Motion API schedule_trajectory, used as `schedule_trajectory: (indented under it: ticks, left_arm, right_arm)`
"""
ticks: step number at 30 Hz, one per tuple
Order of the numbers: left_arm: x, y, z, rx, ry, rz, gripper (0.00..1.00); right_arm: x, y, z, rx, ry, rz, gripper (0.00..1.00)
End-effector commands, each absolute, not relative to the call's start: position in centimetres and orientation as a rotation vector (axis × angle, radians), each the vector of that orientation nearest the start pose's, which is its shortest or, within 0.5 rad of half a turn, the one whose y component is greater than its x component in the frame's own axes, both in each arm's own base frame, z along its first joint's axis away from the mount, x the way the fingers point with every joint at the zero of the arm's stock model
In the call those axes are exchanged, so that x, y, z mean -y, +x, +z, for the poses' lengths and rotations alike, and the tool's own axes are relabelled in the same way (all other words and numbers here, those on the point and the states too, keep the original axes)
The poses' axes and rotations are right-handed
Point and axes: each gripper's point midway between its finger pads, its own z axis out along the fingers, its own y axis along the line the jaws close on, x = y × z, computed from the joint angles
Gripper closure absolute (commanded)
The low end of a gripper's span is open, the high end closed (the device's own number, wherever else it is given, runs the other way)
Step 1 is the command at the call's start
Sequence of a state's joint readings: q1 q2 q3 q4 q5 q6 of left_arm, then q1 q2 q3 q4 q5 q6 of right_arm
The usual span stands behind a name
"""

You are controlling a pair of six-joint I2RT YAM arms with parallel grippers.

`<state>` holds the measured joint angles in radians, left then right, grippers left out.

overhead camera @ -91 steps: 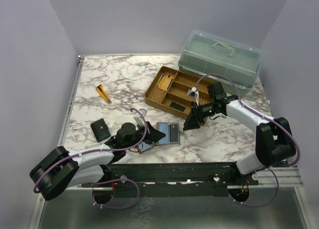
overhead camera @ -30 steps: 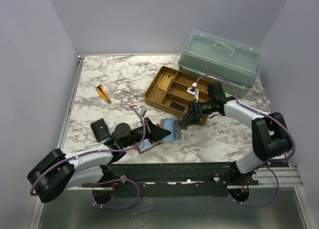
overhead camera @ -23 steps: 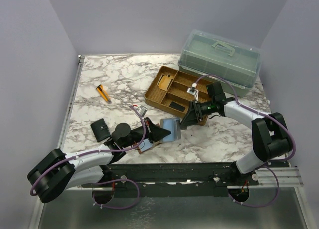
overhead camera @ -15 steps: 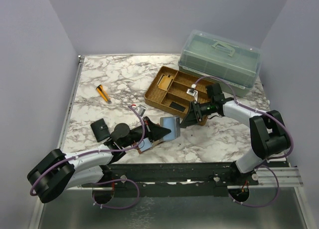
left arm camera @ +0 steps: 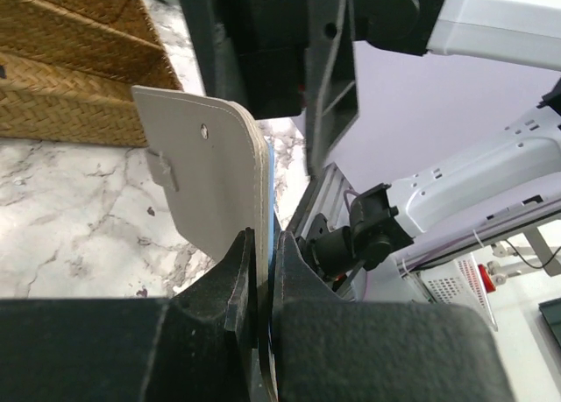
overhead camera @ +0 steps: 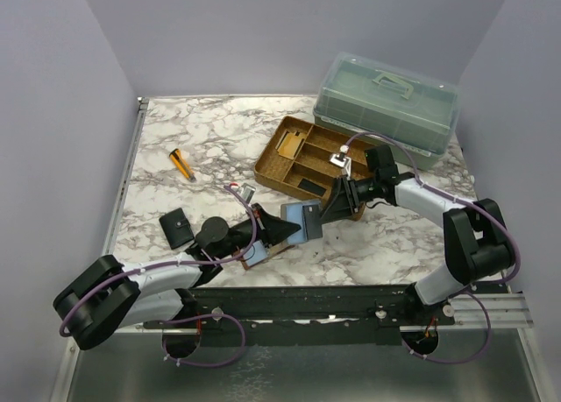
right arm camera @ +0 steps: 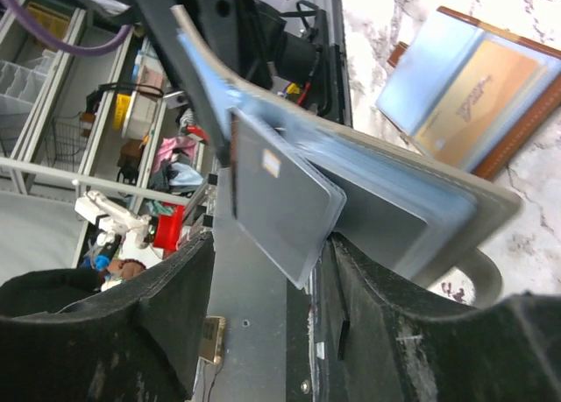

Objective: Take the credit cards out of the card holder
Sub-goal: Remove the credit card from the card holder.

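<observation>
The reddish-brown card holder (overhead camera: 261,253) lies open on the table under my left arm. In the right wrist view (right arm camera: 478,91) its blue and tan-orange panels show. My left gripper (overhead camera: 279,230) (left arm camera: 263,240) is shut on the edge of a blue-grey two-panel folder (overhead camera: 298,222) (left arm camera: 206,170) and holds it upright off the table. A dark grey chip card (right arm camera: 276,192) sticks out of that folder. My right gripper (overhead camera: 337,206) (right arm camera: 272,244) is open, its fingers either side of the card's corner.
A woven partitioned tray (overhead camera: 282,172) and a clear green lidded box (overhead camera: 386,100) stand at the back right. A small black case (overhead camera: 178,228) lies at the left. An orange marker (overhead camera: 182,164) lies farther back left.
The blue-grey folder was held low over the table; my left gripper has raised it upright. My right gripper has risen at the folder's edge.
</observation>
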<state>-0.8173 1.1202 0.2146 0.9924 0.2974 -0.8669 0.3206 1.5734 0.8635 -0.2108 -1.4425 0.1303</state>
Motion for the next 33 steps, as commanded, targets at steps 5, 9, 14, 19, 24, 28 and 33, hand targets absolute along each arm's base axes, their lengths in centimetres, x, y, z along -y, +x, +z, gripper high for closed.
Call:
schedule_trajectory:
  ticks: [5, 9, 14, 19, 24, 28, 33]
  left_arm:
    - [29.8, 17.9, 18.7, -1.667, 0.19, -1.516, 1.0]
    - [30.2, 17.9, 19.1, -1.661, 0.204, -1.529, 1.0]
    - [30.2, 18.0, 19.9, -1.635, 0.202, -1.533, 1.0]
    - [29.7, 17.8, 20.0, -1.624, 0.191, -1.532, 1.0]
    - [29.6, 17.3, 19.8, -1.634, 0.185, -1.554, 1.0]
    - [28.6, 17.9, 18.6, -1.688, 0.108, -1.546, 0.88]
    - [26.6, 19.2, 16.0, -1.827, -0.06, -1.442, 0.49]
  right_arm:
    - [-24.7, 18.7, 18.5, -1.932, -0.882, 2.07, 0.41]
    - [-24.7, 18.8, 18.1, -1.954, -0.862, 2.082, 0.41]
    - [-25.0, 19.7, 16.4, -2.046, -0.797, 1.996, 0.59]
    - [-25.0, 20.4, 15.2, -2.096, -0.774, 1.945, 0.96]
    - [-25.0, 20.8, 14.3, -2.135, -0.761, 1.885, 1.0]
    - [-24.8, 20.3, 15.6, -2.061, -0.804, 1.93, 1.0]
    - [-24.2, 20.5, 16.3, -2.017, -0.797, 1.912, 1.0]
